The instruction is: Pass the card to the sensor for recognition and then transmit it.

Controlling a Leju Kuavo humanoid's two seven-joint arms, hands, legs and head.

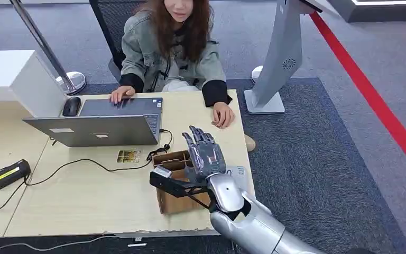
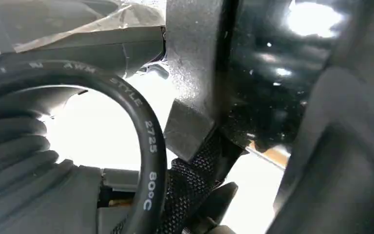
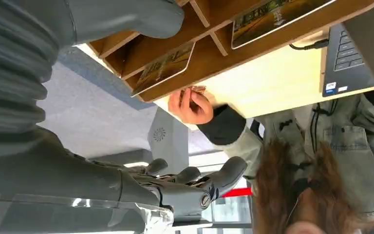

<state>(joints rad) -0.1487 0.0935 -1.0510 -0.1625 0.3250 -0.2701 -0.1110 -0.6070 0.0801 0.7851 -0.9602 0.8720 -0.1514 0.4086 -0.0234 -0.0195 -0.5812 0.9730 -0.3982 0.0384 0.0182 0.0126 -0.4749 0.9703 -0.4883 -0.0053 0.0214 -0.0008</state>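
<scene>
The right hand covers part of the brown box, so the cards inside cannot be seen from the head view. In the right wrist view, the two cards in the box are partly hidden by its wooden walls, and their pictures show outdoor scenes with trees. The person's hand holds something small that cannot be told. The laptop is cut off at the edge. The left wrist view is partly glaring white, with a black cable close up.
</scene>
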